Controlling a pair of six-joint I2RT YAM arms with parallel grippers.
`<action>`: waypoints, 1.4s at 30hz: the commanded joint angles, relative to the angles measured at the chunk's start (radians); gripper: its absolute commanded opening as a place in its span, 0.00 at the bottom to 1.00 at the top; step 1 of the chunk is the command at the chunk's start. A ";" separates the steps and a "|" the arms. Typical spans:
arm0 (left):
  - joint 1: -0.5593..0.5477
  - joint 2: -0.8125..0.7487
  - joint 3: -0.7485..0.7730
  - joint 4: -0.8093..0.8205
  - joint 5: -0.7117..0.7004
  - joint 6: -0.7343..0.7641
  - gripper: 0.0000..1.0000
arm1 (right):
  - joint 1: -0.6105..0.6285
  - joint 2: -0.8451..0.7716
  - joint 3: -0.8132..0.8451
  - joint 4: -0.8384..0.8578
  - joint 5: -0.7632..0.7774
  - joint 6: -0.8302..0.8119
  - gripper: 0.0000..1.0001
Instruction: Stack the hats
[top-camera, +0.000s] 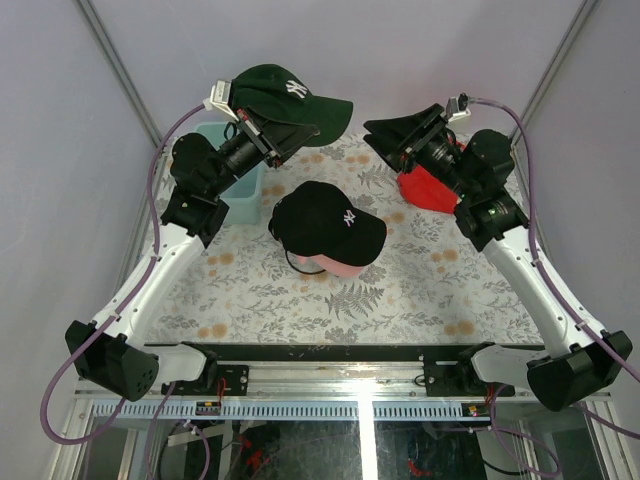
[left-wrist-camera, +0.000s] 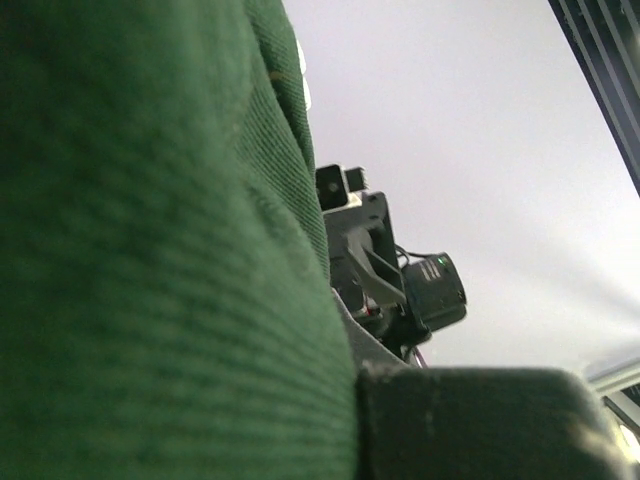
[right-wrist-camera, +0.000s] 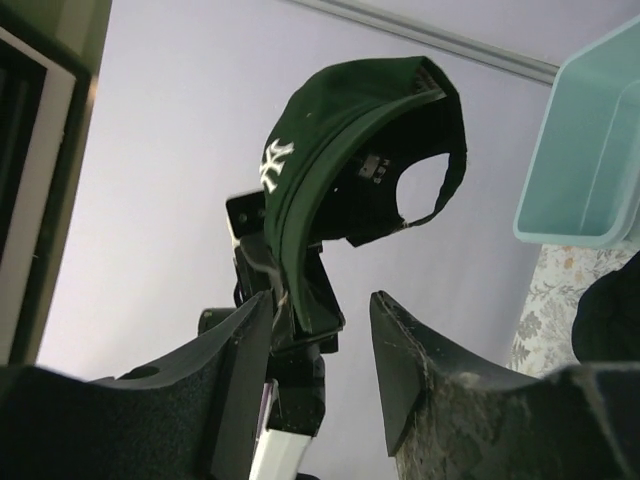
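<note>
So: black cap (top-camera: 330, 222) tops pink cap (top-camera: 338, 267); my left pincer (top-camera: 268, 130) clenches the unstacked green cap (top-camera: 290, 98); right pincer (right-wrist-camera: 322, 312) gapes empty.

White arms (top-camera: 165, 265), black joints (top-camera: 110, 365) (boxy), purple cables (top-camera: 152, 190) — black right gripper (right-wrist-camera: 322, 300)

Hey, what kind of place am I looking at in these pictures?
Most likely a robotics lab work cell, not a home. The left arm and right arm are bolted to a metal rail, plain panels on a metal frame enclose the table, and cables trail at the front.
</note>
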 joint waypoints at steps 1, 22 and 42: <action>0.007 -0.009 0.007 0.122 0.059 0.007 0.00 | -0.053 0.029 0.012 0.095 -0.172 0.114 0.51; 0.010 -0.053 -0.020 0.013 0.109 0.068 0.00 | -0.054 0.105 0.115 0.121 -0.272 0.151 0.52; 0.067 -0.059 -0.041 0.058 0.128 0.004 0.00 | -0.056 0.121 0.111 0.137 -0.267 0.169 0.58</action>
